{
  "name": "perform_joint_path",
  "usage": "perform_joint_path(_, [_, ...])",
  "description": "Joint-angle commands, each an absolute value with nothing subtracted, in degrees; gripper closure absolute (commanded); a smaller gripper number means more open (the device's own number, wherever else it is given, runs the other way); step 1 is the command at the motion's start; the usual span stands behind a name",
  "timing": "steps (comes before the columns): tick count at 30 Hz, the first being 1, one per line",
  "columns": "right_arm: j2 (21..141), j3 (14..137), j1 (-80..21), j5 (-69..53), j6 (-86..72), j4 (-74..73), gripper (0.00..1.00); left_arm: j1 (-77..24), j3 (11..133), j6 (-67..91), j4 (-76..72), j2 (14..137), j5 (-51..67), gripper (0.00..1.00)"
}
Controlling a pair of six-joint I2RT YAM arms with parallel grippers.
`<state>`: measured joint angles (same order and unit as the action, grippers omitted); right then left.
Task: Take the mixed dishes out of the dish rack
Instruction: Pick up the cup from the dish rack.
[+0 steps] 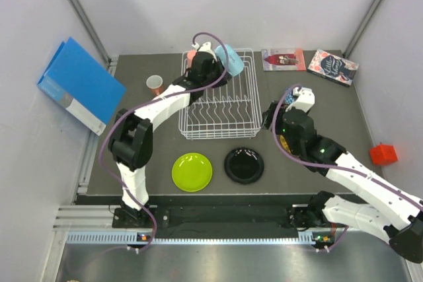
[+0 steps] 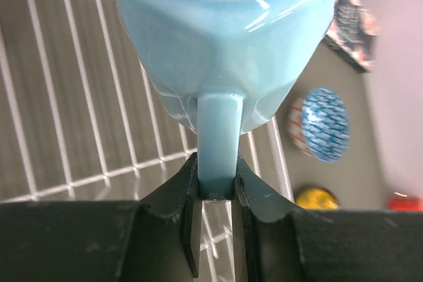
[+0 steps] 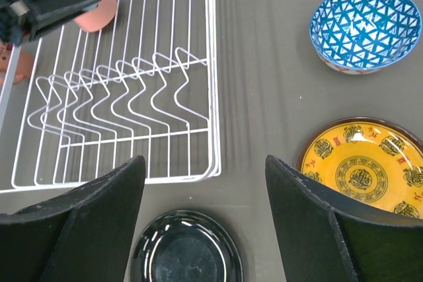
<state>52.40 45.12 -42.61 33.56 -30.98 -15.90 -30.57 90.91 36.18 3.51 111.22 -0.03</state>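
The white wire dish rack stands mid-table. My left gripper is over its far end, shut on the handle of the light blue mug, which hangs above the rack wires. A pink cup shows at the rack's far left corner, partly hidden by the arm. My right gripper is open and empty, just right of the rack. The blue patterned bowl, yellow plate, black plate, lime-green plate and salmon cup sit on the table.
A blue binder leans at the left wall. Two books lie at the back right. A red block sits at the right edge. The right arm covers part of the yellow plate and bowl in the top view.
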Motion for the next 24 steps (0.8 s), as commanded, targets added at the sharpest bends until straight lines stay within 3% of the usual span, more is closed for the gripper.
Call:
perform_joint_path(1, [49.14, 47.99, -41.75, 34.10, -31.82, -13.28, 0.27, -27.43, 86.23, 48.05, -12.46, 105.73, 12.54, 1.00])
perform_joint_path(10, [46.15, 47.20, -39.73, 29.80, -33.75, -10.03, 0.26, -24.87, 80.17, 64.66, -30.04, 103.80, 28.56, 1.00])
perform_joint_path(16, [47.55, 43.43, -26.56, 8.73, -39.81, -6.43, 0.27, -23.03, 72.53, 83.72, -54.17, 103.62, 34.36, 1.00])
perform_joint_path(24, [49.57, 36.04, -17.06, -14.57, -44.47, 16.32, 0.27, -22.41, 67.15, 104.83, -89.18, 108.54, 36.39, 1.00])
